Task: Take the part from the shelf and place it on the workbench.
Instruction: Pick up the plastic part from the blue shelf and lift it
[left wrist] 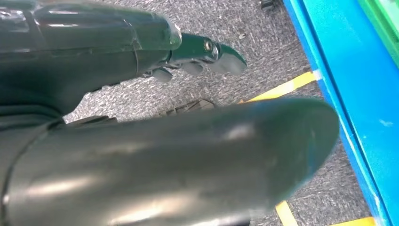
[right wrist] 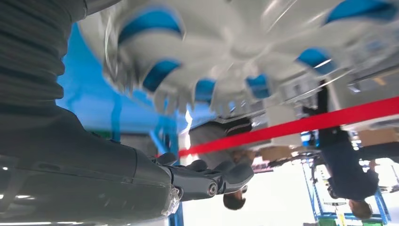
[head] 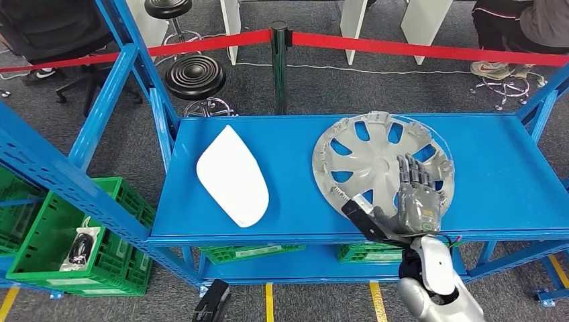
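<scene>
A silver hubcap (head: pixel 372 157) lies flat on the right half of the blue shelf (head: pixel 496 174). A white curved panel (head: pixel 233 176) lies to its left. My right hand (head: pixel 417 201) is over the hubcap's near right rim, fingers stretched forward and thumb out to the side, holding nothing. In the right wrist view the hubcap (right wrist: pixel 226 42) is close to the hand (right wrist: pixel 94 165), with a gap showing between the fingers and the rim. My left hand (left wrist: pixel 141 117) hangs over the grey carpet beside the shelf's blue edge (left wrist: pixel 348 94), fingers apart and holding nothing.
Blue uprights (head: pixel 107 87) frame the shelf's left side. Green crates (head: pixel 74 235) sit low on the left and under the shelf. Behind the shelf run red barrier tape (head: pixel 416 48) on a black post (head: pixel 279 60), black stools (head: pixel 195 77), and a seated person (head: pixel 516 27).
</scene>
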Robot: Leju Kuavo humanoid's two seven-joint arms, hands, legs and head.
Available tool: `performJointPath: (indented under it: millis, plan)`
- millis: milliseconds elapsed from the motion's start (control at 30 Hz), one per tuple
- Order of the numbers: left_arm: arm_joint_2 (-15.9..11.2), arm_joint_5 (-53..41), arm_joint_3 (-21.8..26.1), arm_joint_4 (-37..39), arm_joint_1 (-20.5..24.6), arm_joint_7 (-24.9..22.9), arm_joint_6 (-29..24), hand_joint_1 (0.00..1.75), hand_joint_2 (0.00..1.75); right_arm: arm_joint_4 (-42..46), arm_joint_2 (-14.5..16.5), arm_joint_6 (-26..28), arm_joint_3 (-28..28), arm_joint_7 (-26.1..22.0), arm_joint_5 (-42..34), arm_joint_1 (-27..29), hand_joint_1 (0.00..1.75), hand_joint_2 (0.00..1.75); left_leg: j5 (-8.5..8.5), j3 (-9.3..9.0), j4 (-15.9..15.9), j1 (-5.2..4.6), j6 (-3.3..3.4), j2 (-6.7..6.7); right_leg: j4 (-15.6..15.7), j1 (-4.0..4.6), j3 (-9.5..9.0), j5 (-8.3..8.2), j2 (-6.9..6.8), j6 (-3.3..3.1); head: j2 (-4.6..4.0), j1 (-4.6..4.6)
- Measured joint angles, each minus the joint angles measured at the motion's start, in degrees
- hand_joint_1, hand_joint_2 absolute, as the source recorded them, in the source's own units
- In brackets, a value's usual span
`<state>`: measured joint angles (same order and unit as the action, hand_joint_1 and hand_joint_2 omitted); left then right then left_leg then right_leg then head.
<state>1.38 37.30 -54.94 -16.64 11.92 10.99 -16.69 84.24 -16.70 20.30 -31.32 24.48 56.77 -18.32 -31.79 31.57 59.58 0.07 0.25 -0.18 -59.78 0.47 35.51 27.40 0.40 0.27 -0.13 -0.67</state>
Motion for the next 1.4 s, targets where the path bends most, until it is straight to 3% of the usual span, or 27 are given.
performJointPath:
  millis: [367, 633, 833, 1400]
  plan:
    - [-0.2, -0.8, -0.2, 0.0, 0.3, -0.1, 0.0, 0.0, 0.0, -3.6, -4.1, -3.8, -0.2, 1.2, -0.8, -3.0, 0.0, 1.75, 0.07, 0.03, 0.0, -0.02, 0.01, -0.05, 0.2, -0.06, -0.1, -0.04, -0.09, 0.0, 0.0, -0.01]
    - [-0.3, -2.1, -0.1, 0.0, 0.3, 0.6, -0.2, 0.0, 0.0, -8.2, -7.9, -9.1, -0.1, -1.7, -10.3, -4.7, 0.0, 1.75, 0.05, -0.16, 0.0, -0.03, 0.05, -0.45, 0.4, -0.05, -0.52, -0.01, -0.22, 0.07, 0.0, -0.01]
    - [-0.3, -2.6, -0.1, 0.0, 0.4, 0.8, -0.3, 0.0, 0.0, -10.0, -10.2, -9.7, 0.0, -2.6, -14.3, -4.6, 0.0, 1.75, 0.01, -0.3, 0.0, -0.03, 0.12, -0.52, 0.6, -0.06, -0.78, -0.01, -0.27, 0.08, 0.0, -0.01]
    - [0.1, -4.5, -0.1, 0.0, 0.4, 0.8, -0.3, 0.0, 0.0, -11.8, -12.4, -14.9, -0.6, -7.7, -16.5, -5.5, 0.0, 1.75, -0.04, -0.61, -0.1, -0.05, 0.2, -0.4, 0.8, -0.06, -1.19, -0.03, -0.27, 0.13, 0.0, -0.01]
